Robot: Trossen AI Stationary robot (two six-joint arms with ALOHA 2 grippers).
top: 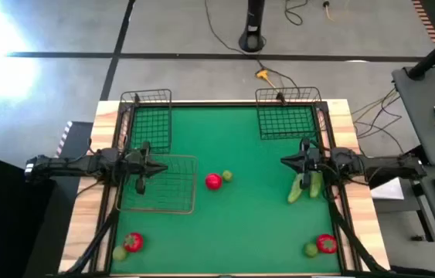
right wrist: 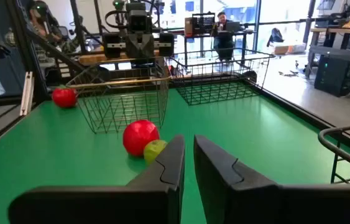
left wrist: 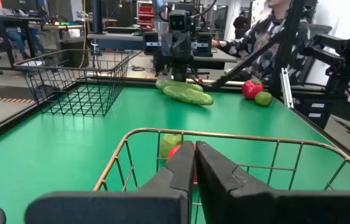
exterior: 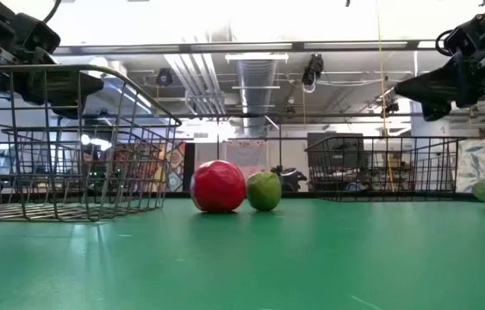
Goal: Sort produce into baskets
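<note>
Wire-mesh baskets [top: 146, 120], round produce [top: 213, 181], smooth green table [top: 240, 216].

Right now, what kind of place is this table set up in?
Probably a robotics lab or workshop. The green table stands on a concrete floor with loose cables, desks with monitors show behind it, and exposed ceiling ducts run overhead.

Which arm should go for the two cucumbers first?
Right, probably. The right gripper hangs almost directly above the cucumbers at the table's right side, while the left gripper hovers over the gold-wire basket across the table.
</note>
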